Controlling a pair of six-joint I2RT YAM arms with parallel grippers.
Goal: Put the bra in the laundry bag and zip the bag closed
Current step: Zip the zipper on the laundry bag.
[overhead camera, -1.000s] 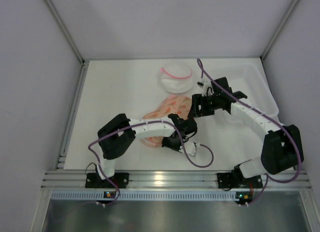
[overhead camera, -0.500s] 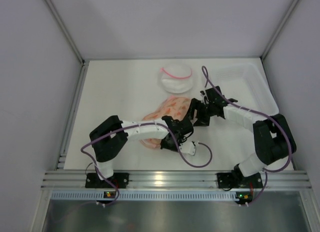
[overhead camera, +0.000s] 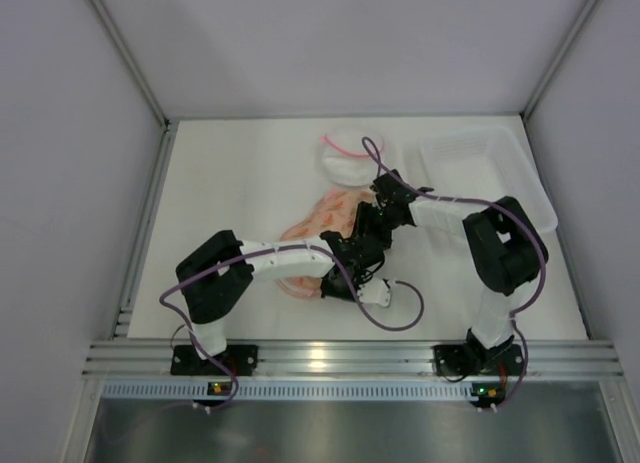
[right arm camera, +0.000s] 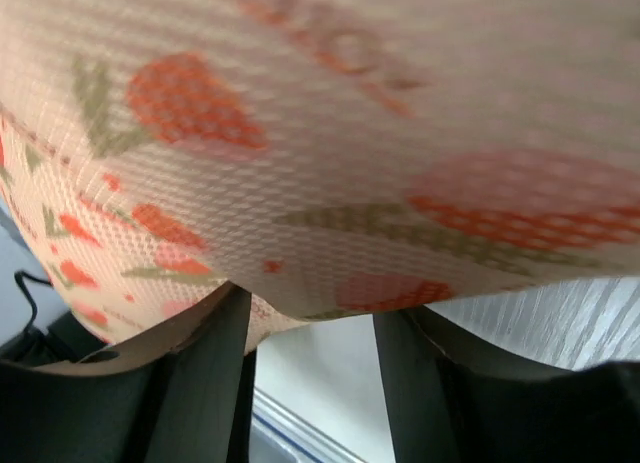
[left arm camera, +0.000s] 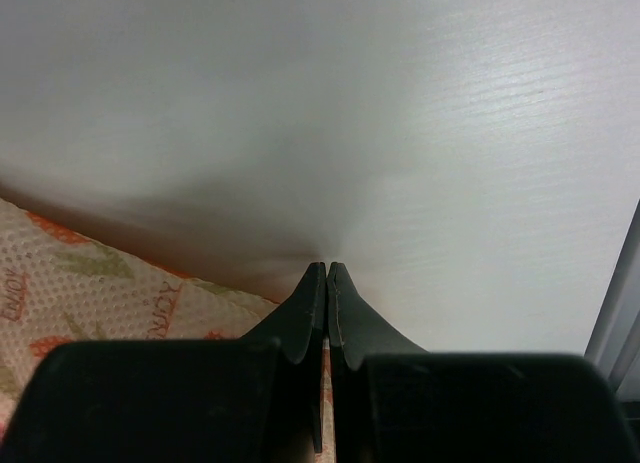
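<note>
Left wrist view: laundry bag (left arm camera: pixel 90 283) print reads "ENJOY"; other lettering blurred.

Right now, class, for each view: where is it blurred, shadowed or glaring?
Top external: a bright glare spot on the metal rail. Left wrist: the table blurs toward the upper left, with a dark shadow by the left pincer. Right wrist: the laundry bag is sharp mid-frame, smeared along the top.

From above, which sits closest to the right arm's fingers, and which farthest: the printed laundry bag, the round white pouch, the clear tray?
1. laundry bag: against the right fingers.
2. white pouch: just beyond, toward the back.
3. clear tray: farthest, back right.
</note>
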